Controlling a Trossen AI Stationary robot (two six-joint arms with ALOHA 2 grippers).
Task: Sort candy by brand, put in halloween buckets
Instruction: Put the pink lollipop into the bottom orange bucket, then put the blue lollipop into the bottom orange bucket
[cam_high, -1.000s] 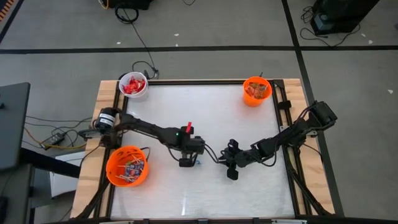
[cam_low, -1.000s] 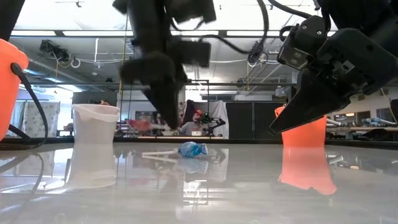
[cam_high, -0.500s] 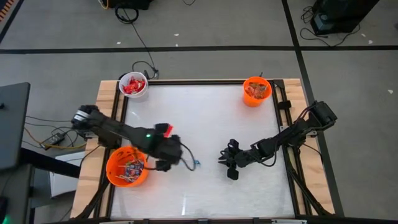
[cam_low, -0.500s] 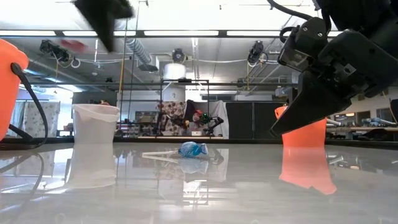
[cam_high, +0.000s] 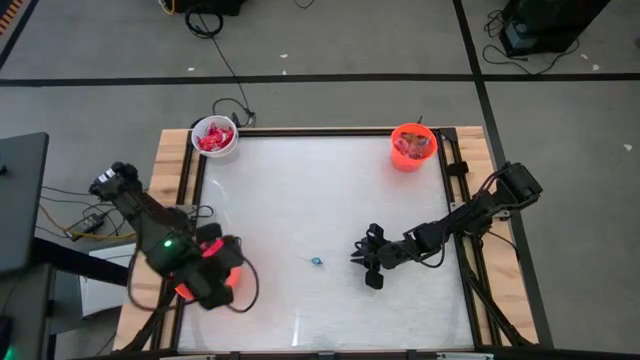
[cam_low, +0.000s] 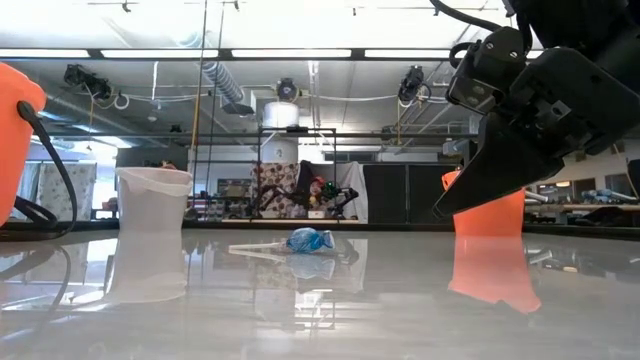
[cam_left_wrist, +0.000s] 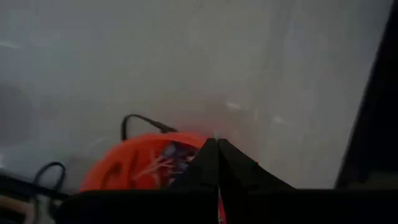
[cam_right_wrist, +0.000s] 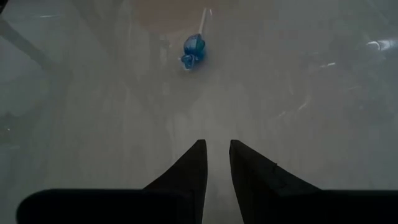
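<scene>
My left gripper (cam_left_wrist: 217, 142) hangs shut above the larger orange bucket (cam_left_wrist: 118, 169) at the table's near left (cam_high: 183, 290); that bucket holds candy on sticks. A sliver of red candy (cam_left_wrist: 219, 210) shows between its fingers. A blue-wrapped candy on a stick (cam_high: 316, 261) lies flat on the table's middle (cam_low: 310, 240). My right gripper (cam_high: 359, 262) rests just right of it, pointing at it (cam_right_wrist: 217, 146), narrowly open with nothing between its fingers. The white bucket (cam_high: 214, 154) with red candy stands far left. The small orange bucket (cam_high: 398, 160) stands far right. My left gripper pinches a red candy (cam_left_wrist: 219, 210) between its two shut fingers; only a thin red strip shows, and which part of it is held is hidden by the fingers (cam_left_wrist: 199, 168). The fingers point steeply down, and the candy is lifted clear above the larger orange bucket.
A dark cable (cam_left_wrist: 140, 119) arcs by the larger bucket's rim. Wooden borders and black rails (cam_high: 455, 175) frame the white tabletop. The stretch between the blue candy and the far buckets lies bare (cam_high: 310, 190).
My left gripper, staying shut, has risen from beside the blue candy at the table's middle and swung toward the near left, over the larger orange bucket, rolling its wrist as it went and leaving the low view. The blue candy has stayed where it was.
</scene>
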